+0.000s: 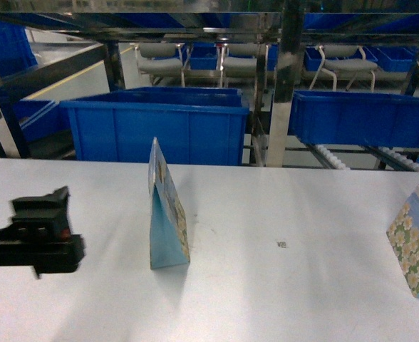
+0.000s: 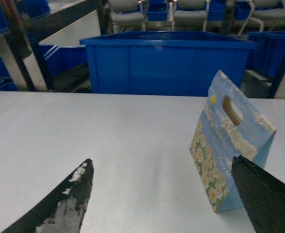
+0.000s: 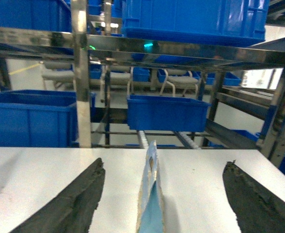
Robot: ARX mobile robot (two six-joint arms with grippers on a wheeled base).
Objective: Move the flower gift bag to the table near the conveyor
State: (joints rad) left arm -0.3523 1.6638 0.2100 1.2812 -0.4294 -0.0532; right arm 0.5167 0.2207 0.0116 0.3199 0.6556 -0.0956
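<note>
Head view: A flower gift bag (image 1: 166,211) stands upright, edge-on, mid-counter (image 1: 288,285); a second flowered bag (image 1: 417,242) is cut off at the right edge. The left pincer (image 1: 67,246) hovers low at far left, well apart from the bag; its gape cannot be told here. The right pincer is out of sight. Behind stand a large blue bin (image 1: 159,128) and the steel conveyor (image 1: 281,85) with white rollers (image 1: 334,158).

Left wrist view: The printed face and cut-out handle show, unseen from the head. The left pincer is spread wide, empty; its right finger (image 2: 266,196) sits just beside the bag (image 2: 229,145).

Right wrist view: The right pincer (image 3: 164,204) gapes wide, holding nothing, a bag (image 3: 150,194) upright between its fingers, untouched. Here too are roller lanes beneath a blue tray (image 3: 166,112).
</note>
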